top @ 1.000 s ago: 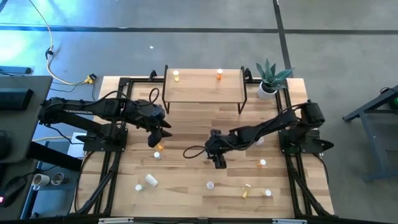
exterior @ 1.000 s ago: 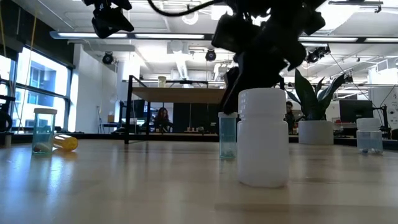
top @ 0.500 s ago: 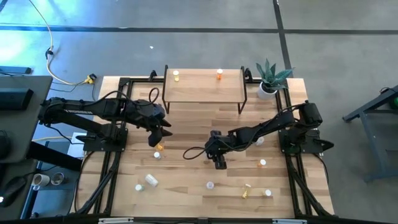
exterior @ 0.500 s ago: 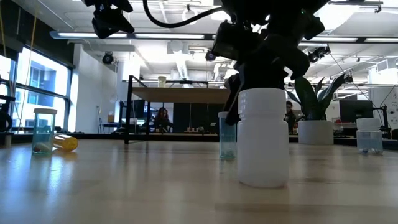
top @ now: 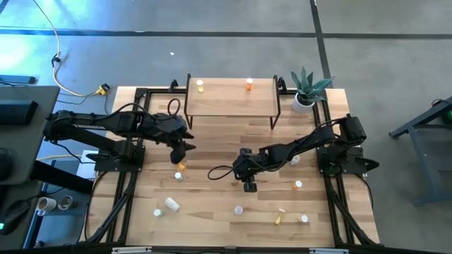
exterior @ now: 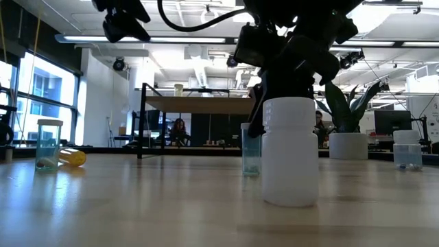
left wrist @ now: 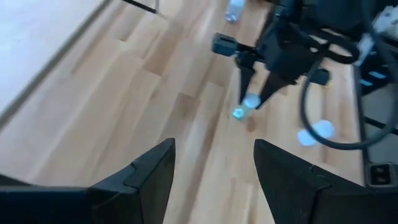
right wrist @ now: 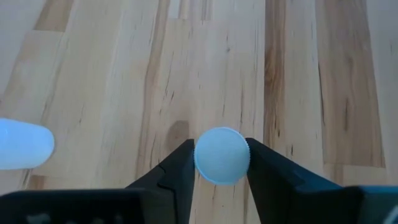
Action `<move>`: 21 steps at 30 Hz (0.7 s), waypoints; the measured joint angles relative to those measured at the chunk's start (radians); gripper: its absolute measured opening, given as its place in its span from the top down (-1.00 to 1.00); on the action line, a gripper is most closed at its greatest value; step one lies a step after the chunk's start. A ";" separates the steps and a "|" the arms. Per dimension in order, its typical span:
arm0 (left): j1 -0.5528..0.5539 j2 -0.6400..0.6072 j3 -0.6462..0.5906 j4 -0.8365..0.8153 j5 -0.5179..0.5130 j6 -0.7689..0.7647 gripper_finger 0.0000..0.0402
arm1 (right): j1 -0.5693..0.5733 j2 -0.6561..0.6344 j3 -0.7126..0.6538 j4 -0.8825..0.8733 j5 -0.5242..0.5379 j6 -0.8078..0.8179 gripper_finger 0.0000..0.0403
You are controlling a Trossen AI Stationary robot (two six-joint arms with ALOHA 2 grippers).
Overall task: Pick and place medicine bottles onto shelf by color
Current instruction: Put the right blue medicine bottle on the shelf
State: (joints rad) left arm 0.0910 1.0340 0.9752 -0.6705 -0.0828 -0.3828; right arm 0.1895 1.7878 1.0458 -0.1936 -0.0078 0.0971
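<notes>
My right gripper (top: 249,185) stands over the middle of the table, shut on a small pale clear medicine bottle (left wrist: 245,107) with a white cap. My left gripper (top: 178,151) hangs open above the table's left half, over a yellow bottle (top: 181,166), with nothing between its fingers. The shelf (top: 231,104) stands on its black legs at the far edge. A yellow bottle (top: 200,86) and an orange bottle (top: 248,85) stand on its board. My right gripper pinches the bottle's round white cap (right wrist: 203,158) between its two fingers (right wrist: 177,171), one on each side. The fingers come from above and point down. The bottle stands upright with its base on the table.
Several more bottles are scattered over the near half of the table, among them a white one (top: 239,209), a lying yellow one (top: 280,216) and one at the right (top: 298,185). A potted plant (top: 307,88) stands to the right of the shelf.
My right gripper has shut its fingers on the cap of the clear bottle, which has stayed upright in the same spot.
</notes>
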 joint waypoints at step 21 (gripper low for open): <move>0.142 -0.005 0.001 -0.079 -0.140 0.265 -0.04 | -0.129 -0.078 0.152 0.027 0.037 0.238 0.42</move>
State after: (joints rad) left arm 0.2327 1.0286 0.9760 -0.7495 -0.2226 -0.1175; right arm 0.0603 1.7096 1.1979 -0.1669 0.0296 0.3349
